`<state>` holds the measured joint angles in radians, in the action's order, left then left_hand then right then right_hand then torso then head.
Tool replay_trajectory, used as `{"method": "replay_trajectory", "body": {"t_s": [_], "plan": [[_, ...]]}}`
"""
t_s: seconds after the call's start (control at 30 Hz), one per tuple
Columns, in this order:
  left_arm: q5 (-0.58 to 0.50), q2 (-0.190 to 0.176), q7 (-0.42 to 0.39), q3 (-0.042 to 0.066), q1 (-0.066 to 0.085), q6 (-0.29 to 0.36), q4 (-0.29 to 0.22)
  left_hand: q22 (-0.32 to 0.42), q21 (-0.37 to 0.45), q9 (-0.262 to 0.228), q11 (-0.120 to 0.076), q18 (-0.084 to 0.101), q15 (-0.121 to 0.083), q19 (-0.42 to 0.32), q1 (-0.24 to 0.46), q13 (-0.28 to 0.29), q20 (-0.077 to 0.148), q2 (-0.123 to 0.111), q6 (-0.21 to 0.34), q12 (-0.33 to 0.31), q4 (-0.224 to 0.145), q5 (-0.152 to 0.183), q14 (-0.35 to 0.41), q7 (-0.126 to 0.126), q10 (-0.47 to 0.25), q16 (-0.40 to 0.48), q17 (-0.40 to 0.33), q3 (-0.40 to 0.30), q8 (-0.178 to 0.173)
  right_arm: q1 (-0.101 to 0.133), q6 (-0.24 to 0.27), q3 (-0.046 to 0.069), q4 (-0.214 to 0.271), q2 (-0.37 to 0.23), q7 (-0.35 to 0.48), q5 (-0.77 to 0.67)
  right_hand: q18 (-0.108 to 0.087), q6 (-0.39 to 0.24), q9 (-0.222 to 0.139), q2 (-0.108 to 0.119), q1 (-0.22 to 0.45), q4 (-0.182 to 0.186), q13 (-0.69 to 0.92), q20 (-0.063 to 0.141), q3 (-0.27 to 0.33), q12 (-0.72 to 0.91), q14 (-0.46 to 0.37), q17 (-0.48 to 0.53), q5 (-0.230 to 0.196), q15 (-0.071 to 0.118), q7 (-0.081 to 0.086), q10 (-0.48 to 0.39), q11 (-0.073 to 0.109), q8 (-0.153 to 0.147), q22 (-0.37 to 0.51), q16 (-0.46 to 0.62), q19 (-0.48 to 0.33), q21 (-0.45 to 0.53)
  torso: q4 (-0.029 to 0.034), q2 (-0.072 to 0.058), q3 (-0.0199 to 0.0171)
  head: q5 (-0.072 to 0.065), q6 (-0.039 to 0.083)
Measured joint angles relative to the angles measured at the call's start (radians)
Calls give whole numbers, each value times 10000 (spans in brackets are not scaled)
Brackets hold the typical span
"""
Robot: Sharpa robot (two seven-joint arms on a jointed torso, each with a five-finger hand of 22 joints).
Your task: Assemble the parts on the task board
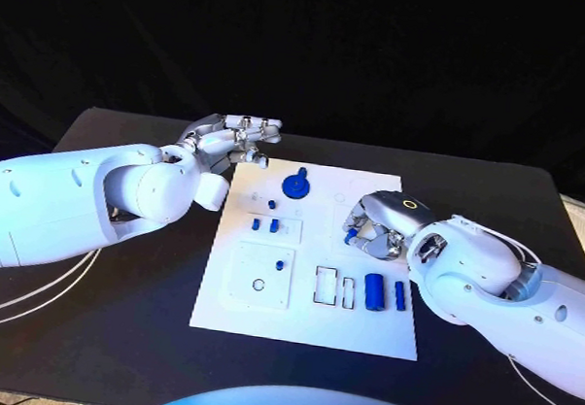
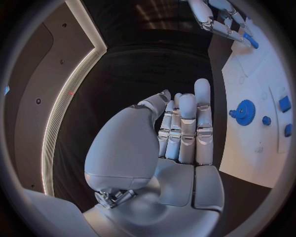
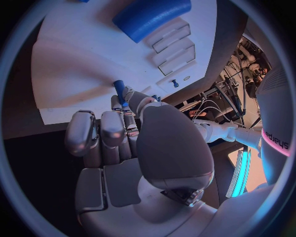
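The white task board (image 1: 308,326) lies in the middle of the table. My right hand (image 1: 378,227) hovers over the board's right side and pinches a small blue peg (image 3: 119,89) between thumb and finger, its tip pointing at the board (image 3: 80,64). My left hand (image 1: 238,138) is off the board's far left corner, fingers straight and holding nothing (image 2: 182,132). A blue gear (image 1: 296,183) stands at the far end of the board. Small blue pegs (image 1: 265,225) stand near the board's left side. Two blue cylinders (image 1: 385,292) lie in front of the right hand.
Empty rectangular slots (image 1: 336,288) lie beside the cylinders, and a raised square plate (image 1: 261,275) with one blue piece sits on the board's near left. Black table (image 1: 114,291) surrounds the board. The left wrist view shows the gear (image 2: 244,111) and the right hand (image 2: 222,22).
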<state>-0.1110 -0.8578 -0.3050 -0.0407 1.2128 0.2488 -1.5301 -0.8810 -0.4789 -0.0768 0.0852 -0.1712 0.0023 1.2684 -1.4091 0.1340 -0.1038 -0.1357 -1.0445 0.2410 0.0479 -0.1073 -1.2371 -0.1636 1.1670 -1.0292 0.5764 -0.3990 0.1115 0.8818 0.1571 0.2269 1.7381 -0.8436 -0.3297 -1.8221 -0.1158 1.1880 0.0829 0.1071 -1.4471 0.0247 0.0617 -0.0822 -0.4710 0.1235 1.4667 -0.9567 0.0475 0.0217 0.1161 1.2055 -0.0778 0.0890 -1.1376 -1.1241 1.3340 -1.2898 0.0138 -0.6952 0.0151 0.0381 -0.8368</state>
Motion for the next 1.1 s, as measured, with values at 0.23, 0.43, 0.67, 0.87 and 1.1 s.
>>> {"method": "replay_trajectory", "body": {"t_s": [0.23,0.43,0.67,0.87,1.1], "plan": [[1,-1,2,0,-1,0,7,0,0,0,0,1,0,0,0,-1,0,0,0,0,0,0,0,0,0,0,0,0,0,115,493,85,716,-288,19,32,105,52,7,12,-12,-49,23,33,-55,-48,0,-30,28,0,16,24,-23,3,-58,-33,38,-69,-7,6,2,-6,17],[1,4,3,0,-1,0,9,-1,0,-1,0,1,0,0,0,-1,0,0,0,0,0,0,0,0,0,0,0,0,0,127,786,121,1226,-260,32,132,106,52,-3,12,-13,-122,36,33,-154,-94,0,-51,40,-1,16,23,-24,3,-81,-36,38,-68,0,3,1,21,28],[2,52,3,0,-7,-4,17,8,0,9,39,1,38,0,0,17,0,0,0,64,0,0,38,0,-40,0,-19,0,0,-168,960,97,1595,384,140,337,103,47,-7,12,-13,-151,35,33,-231,-145,0,-60,104,-1,21,39,-40,-1,-91,-77,37,-68,13,0,6,105,75],[2,78,3,0,-10,-8,21,8,0,9,39,1,38,0,0,16,0,0,0,64,0,0,39,0,-39,0,-19,0,0,-414,984,-79,1512,978,312,515,99,16,-13,12,-13,-151,28,33,-289,-202,0,-59,158,-1,51,57,-57,-47,-83,-77,37,-68,16,-1,8,224,52],[2,117,3,0,-12,-13,24,7,0,8,39,1,39,0,0,16,0,0,0,64,0,0,39,0,-39,0,-18,0,0,-545,939,-257,1143,1522,536,628,97,-19,-27,26,-26,-206,18,33,-344,-260,0,-44,166,-1,86,57,-57,-77,-56,-77,37,-68,21,-4,17,345,-7]]}}
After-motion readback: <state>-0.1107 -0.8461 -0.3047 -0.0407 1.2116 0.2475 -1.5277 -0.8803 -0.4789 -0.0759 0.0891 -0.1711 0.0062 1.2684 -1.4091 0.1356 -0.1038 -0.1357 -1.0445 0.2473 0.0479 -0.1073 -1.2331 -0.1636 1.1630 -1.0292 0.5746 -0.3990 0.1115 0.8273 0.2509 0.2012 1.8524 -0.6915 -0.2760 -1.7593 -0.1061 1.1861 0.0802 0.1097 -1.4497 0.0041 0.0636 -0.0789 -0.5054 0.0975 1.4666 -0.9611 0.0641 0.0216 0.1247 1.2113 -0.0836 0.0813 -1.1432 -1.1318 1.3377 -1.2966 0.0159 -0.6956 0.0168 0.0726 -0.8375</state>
